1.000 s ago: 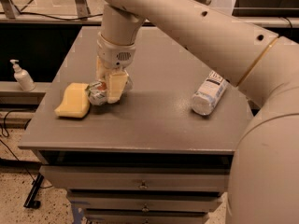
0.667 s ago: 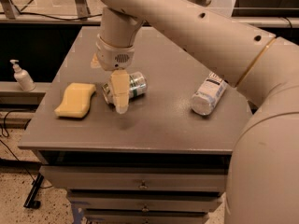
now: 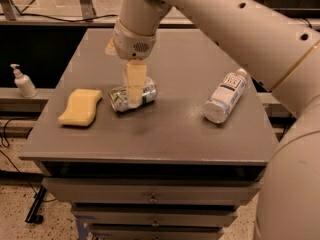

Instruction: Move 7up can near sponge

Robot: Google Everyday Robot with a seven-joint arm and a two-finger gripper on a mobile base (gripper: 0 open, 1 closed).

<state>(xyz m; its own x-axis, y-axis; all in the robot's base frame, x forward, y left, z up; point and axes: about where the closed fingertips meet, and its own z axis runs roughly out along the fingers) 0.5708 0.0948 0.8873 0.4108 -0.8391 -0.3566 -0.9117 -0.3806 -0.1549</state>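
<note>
Tabletop contents, listed left to right.

1. Pump dispenser bottle (image 3: pixel 22 81): white, upright, on a lower ledge left of the table. Not part of the task.
2. Sponge (image 3: pixel 81 106): yellow, flat, wavy-sided, on the left part of the grey table (image 3: pixel 175 129), near the front edge.
3. 7up can (image 3: pixel 119 98): silver-white with green bands, lying on its side on the table just to the right of the sponge. A narrow strip of tabletop shows between the two.
4. Gripper (image 3: pixel 134 95): reaches down from the arm's wrist directly over the can and crosses its middle. Jaw state: open, not clamped on the can.
5. Water bottle (image 3: pixel 226 95): clear plastic with a white label, on its side, well apart to the right.
6. Drawers (image 3: pixel 150 199): below the tabletop, closed.

Step in hand (judgement): withdrawing after release. The can already appears to lie near the sponge.

Next move calls for: lifting the open gripper further up and away. A can on its side may roll if nudged.
</note>
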